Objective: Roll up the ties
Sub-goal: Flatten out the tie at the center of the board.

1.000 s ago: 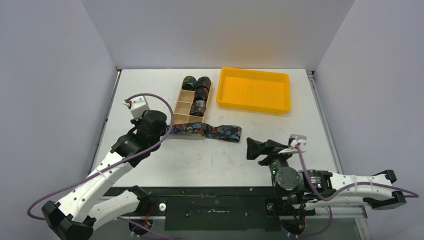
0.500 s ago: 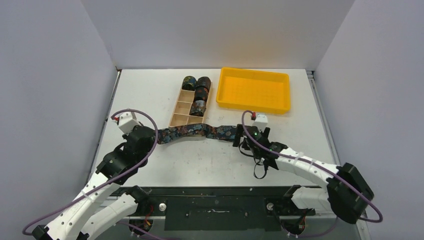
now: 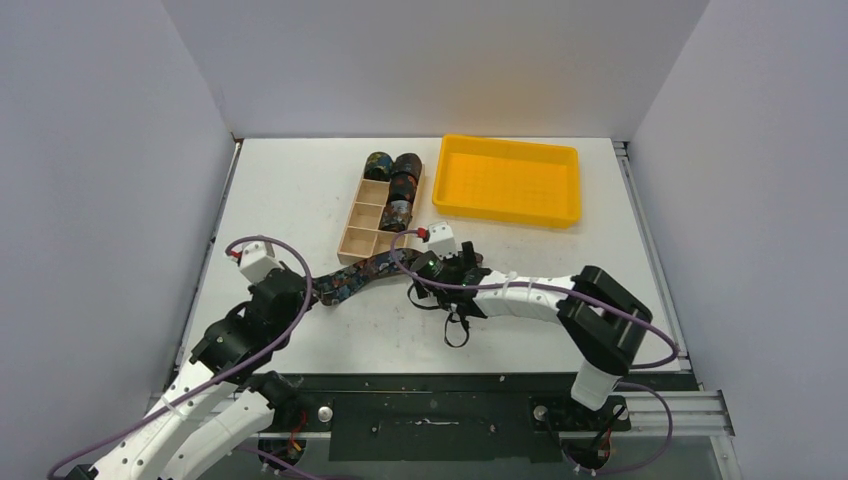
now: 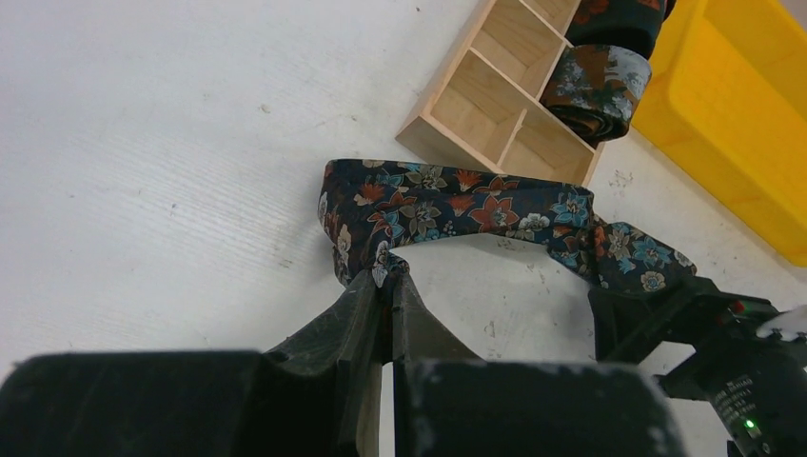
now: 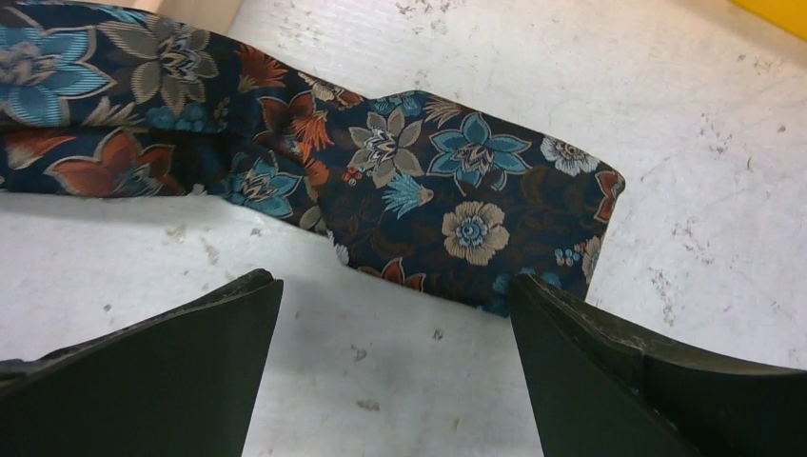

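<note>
dark flowered tie (image 3: pixel 372 272): unrolled, lying across the middle of the tabletop (image 3: pixel 290 190), just nearer than the wooden box (image 3: pixel 360 238), one end folded over.
left gripper (image 4: pixel 388 282): pressed together, pinching the tie's folded end, toward the left edge.
right gripper (image 5: pixel 392 286): spread wide, hanging over the tie's wide blunt end, holding nothing.
rolled ties (image 3: pixel 404 170): four, at the box's far end.
yellow tray (image 3: pixel 508 143): by the far edge, right of the box.
</note>
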